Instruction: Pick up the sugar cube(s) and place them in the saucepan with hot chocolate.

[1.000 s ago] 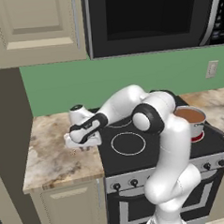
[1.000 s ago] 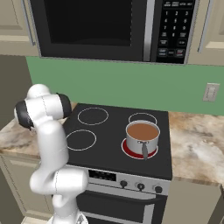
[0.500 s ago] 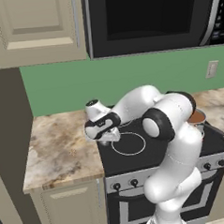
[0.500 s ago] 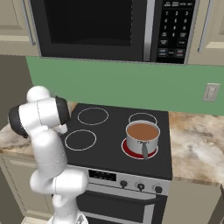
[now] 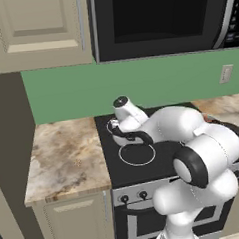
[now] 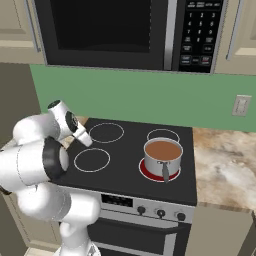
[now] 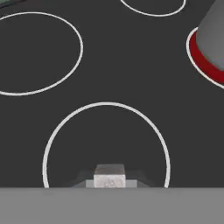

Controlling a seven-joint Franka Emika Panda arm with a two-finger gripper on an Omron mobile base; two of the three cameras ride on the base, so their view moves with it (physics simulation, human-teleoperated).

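Hand view shows your gripper (image 7: 109, 177) clamped on a sugar cube (image 7: 109, 176) above the stove (image 7: 109, 57) ring left of the saucepan (image 6: 162, 156), so carry it level over the pan's rim before you release.

Your glossy white, rounded-link robot arm (image 5: 193, 152) had dark grey joint rings and a black-capped wrist.

End effector (image 6: 84, 138) above the stove (image 6: 130, 155), well left of the saucepan (image 6: 162, 155).
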